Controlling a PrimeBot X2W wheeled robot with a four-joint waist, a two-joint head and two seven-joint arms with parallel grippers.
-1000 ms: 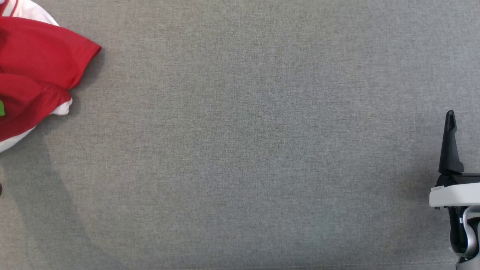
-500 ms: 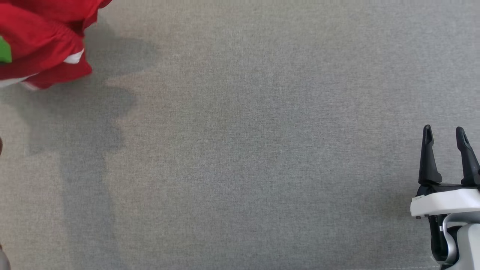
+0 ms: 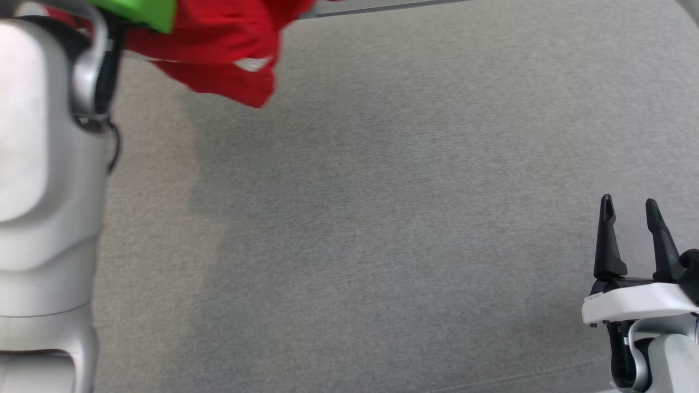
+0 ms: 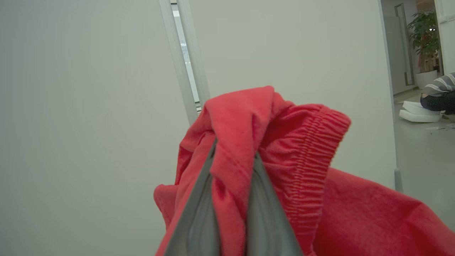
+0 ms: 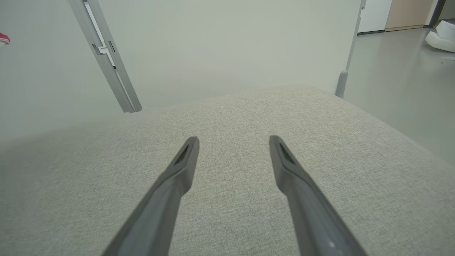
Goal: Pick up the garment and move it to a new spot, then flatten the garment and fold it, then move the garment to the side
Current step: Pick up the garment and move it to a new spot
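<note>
My left gripper (image 4: 234,149) is clamped tight on the red garment (image 4: 302,149): in the left wrist view a fold of the cloth is pinched between my two fingers, and its gathered elastic band bunches up just to the right of them, in front of a pale wall panel (image 4: 89,106). In the head view the garment is at the top left, a blurred red bundle with a thin white trim, beside a green patch (image 3: 144,11) and past my pale left forearm (image 3: 43,164), which runs up the left edge. Its lower edge is clear of the grey fabric surface (image 3: 382,218). My right gripper (image 3: 628,202) sits at the lower right, well apart from the garment, fingers pointing up the view and spread with nothing between them; the right wrist view shows the same wide gap over bare grey cloth (image 5: 227,213)
</note>
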